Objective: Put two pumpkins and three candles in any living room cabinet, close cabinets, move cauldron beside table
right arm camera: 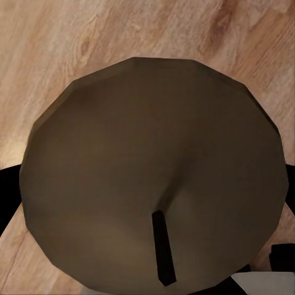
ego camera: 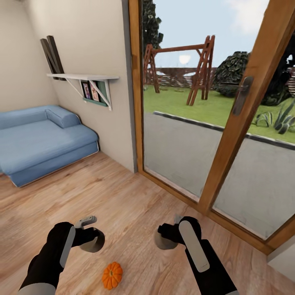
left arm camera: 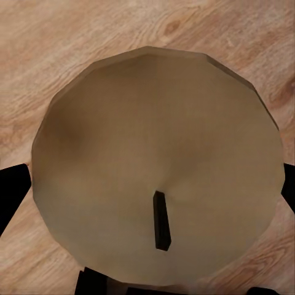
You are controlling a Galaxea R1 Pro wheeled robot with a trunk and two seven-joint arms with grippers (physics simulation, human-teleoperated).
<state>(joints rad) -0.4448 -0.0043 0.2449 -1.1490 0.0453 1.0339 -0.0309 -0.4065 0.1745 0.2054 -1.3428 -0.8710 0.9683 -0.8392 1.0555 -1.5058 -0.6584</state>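
While no writing is legible, each gripper, left (ego camera: 91, 239) and right (ego camera: 166, 237), clamps a candle (left arm camera: 157, 166) above wood floor (ego camera: 131, 213) beside a pumpkin (ego camera: 112, 275).

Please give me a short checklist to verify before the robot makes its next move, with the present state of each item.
1. Left gripper holds a candle: ok, the candle sits between its fingers.
2. Right gripper holds a second candle: ok.
3. Both candles are off the wooden floor: ok.
4. Both grippers are free for the pumpkin on the floor: not ok, both are full.
5. Cabinet in sight for placing the candles: not ok; ahead are a blue sofa and a glass door.
6. Third candle located: cannot tell.
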